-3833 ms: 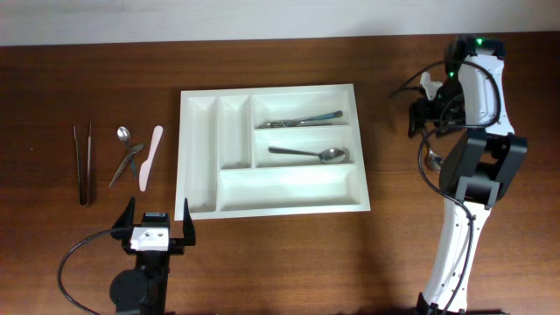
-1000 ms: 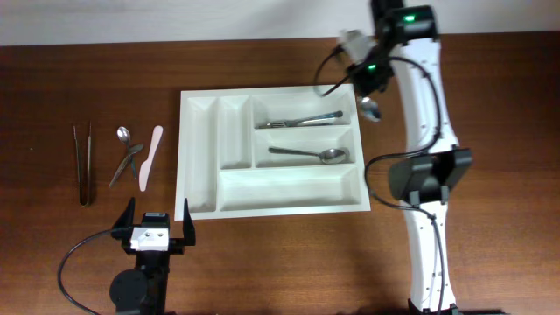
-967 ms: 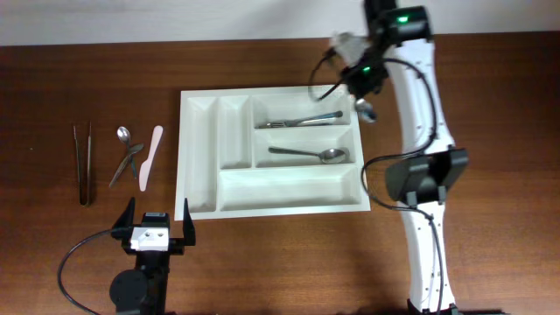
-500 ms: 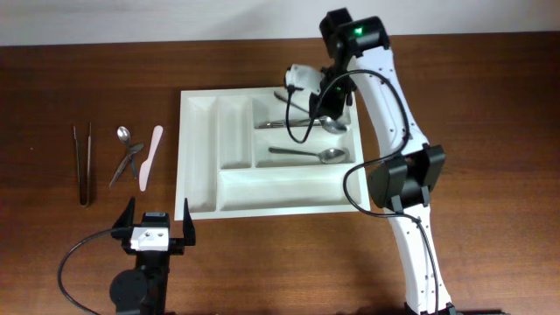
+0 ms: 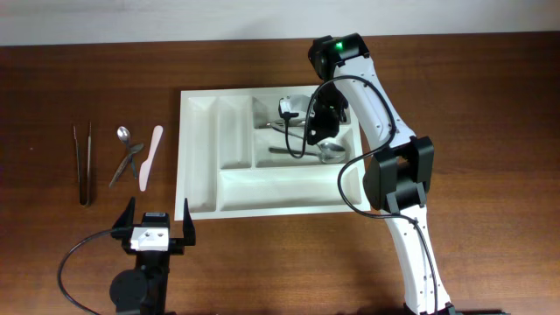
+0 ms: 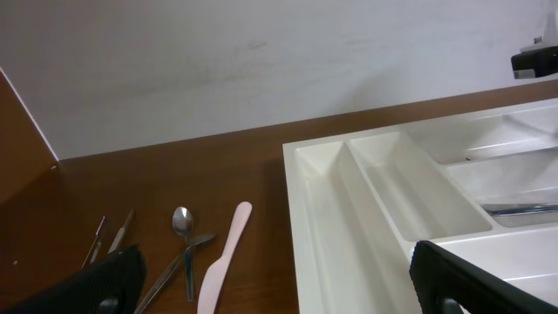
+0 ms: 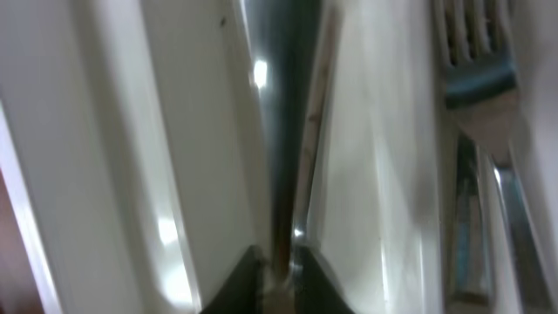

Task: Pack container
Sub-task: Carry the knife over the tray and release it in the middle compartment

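My right fingers (image 7: 237,292) over the container (image 5: 289,189) — metal handle (image 7: 281,131) between them, clamped or loose I cannot tell; fork (image 7: 475,78) just right. My left fingers (image 6: 113,281) wide apart — container ahead.

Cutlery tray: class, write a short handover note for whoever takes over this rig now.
Left pincer: open, empty, by the front left corner of the tray.
Right pincer: low inside the tray, a metal handle between its tips; grip unclear.
Done: fork and spoon lie in the right-hand compartments.
To do: tweezers, small spoon, pink spreader and one more utensil wait left of the tray.
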You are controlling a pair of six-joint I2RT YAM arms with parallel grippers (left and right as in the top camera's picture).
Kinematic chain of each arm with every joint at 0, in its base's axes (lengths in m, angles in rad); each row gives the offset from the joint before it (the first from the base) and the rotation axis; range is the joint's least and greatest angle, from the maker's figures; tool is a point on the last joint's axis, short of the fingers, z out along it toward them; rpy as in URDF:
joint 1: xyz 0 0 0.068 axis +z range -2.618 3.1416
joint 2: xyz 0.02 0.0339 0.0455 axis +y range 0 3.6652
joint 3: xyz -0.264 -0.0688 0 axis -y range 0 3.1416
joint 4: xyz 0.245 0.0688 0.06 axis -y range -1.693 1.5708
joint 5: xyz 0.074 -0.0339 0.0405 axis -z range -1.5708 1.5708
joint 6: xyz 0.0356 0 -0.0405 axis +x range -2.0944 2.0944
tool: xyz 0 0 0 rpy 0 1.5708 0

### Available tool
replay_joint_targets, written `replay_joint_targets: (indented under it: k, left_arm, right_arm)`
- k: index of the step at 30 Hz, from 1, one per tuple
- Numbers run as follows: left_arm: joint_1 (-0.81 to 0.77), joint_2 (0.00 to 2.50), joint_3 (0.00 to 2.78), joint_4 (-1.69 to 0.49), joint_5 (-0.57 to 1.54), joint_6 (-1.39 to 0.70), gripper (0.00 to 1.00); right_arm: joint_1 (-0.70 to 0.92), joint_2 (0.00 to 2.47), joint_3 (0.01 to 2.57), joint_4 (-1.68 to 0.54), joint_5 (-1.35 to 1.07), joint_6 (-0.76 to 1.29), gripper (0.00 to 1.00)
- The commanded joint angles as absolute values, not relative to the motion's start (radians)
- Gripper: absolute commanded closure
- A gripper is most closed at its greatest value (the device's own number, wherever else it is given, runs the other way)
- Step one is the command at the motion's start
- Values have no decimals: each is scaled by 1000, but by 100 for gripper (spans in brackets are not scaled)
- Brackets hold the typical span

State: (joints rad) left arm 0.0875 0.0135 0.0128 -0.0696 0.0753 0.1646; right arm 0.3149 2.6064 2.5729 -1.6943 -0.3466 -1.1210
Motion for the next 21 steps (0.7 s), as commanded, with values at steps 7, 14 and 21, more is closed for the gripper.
replay_joint_targets:
  k: [7, 14, 21]
  left_arm:
    - [93, 5, 9, -72, 90, 174, 1]
    - [93, 5, 9, -73, 90, 174, 1]
    - [93, 5, 9, -72, 90, 174, 1]
  right_arm:
    - [319, 2609, 2569, -1691, -374, -1137, 39]
    - [274, 2609, 2636, -1636, -272, -967, 7]
    - [146, 2609, 2714, -1515, -88, -527, 1]
